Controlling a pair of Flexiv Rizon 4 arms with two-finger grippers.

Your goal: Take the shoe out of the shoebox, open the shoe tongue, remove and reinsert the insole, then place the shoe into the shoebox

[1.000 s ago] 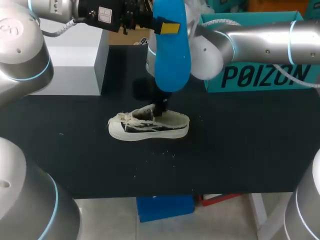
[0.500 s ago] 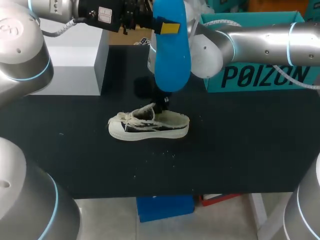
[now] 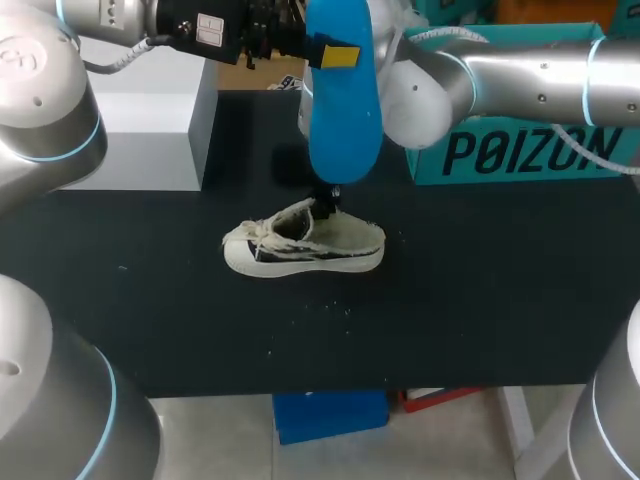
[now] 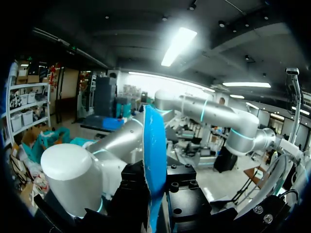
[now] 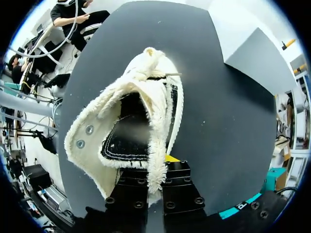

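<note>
Shoe point(image 3: 303, 246) clamped at collar by right hand point(image 5: 156, 166), blue insole point(image 3: 343, 110) gripped by left hand point(image 4: 155, 191), lettered shoebox point(image 3: 520, 150)

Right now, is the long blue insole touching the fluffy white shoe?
Apart. In the head view, a clear gap separates the long blue insole from the fluffy white shoe lower down.

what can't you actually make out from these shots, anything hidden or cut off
- Head view: the body of the right end effector, mostly hidden behind the raised insole.
- Head view: the inside of the shoebox, covered by the right arm and cut off by the picture's edge.
- Left wrist view: the yellow tips of the left end effector, hidden by its own black body.
- Right wrist view: the sole of the shoe, which faces the table.
</note>
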